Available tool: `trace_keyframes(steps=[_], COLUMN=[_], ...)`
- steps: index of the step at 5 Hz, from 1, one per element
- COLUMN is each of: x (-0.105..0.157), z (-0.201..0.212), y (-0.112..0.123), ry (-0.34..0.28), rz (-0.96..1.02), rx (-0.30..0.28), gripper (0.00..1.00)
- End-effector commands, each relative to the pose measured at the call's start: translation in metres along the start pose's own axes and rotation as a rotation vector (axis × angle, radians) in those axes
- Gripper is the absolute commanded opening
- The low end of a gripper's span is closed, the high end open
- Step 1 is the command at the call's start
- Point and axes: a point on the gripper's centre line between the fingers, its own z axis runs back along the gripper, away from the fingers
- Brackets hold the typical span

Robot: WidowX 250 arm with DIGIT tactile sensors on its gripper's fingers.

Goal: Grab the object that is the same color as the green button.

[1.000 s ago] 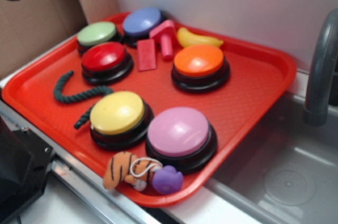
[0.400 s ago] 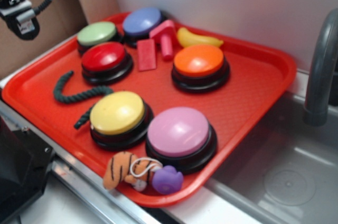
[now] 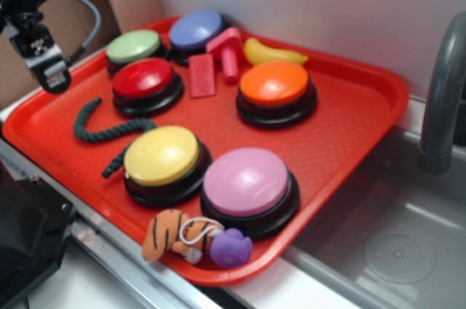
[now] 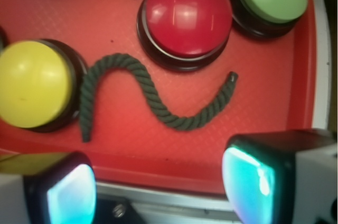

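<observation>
A pale wall and a brown cardboard panel stand behind a red tray that is set beside a grey sink. Over the last second the gripper has been brought into view from the upper left and lowered; it is now held above the tray's far-left rim, where a second ago only the tip of the arm could be seen at the frame's corner. Nothing on the tray has been moved. By this the approach is judged to be under way, with the grasp itself not yet begun.

In the wrist view the jaws are seen spread wide, nothing between them, and the dark green rope is framed just ahead of them. The rope is laid in a wavy line on the tray floor, between the red button and the yellow button; whether it touches their bases cannot quite be told. The green button is placed at the far-left corner.

Also held in the tray are blue, orange and pink buttons, red blocks, a yellow banana toy, a small tiger and a purple toy.
</observation>
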Motion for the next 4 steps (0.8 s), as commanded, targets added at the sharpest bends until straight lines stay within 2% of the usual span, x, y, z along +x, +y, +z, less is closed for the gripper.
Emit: trace_keyframes(steps=[1,2,4], x=[0.012,0.015,0.015], z=[-0.036,-0.056,-0.083], y=[0.014,0.013,0.006], ry=[-0.012,-0.015,0.006], rz=[-0.059,-0.070,-0.101], rx=[0.006,0.015,-0.005], gripper=[1.00,1.00,1.00])
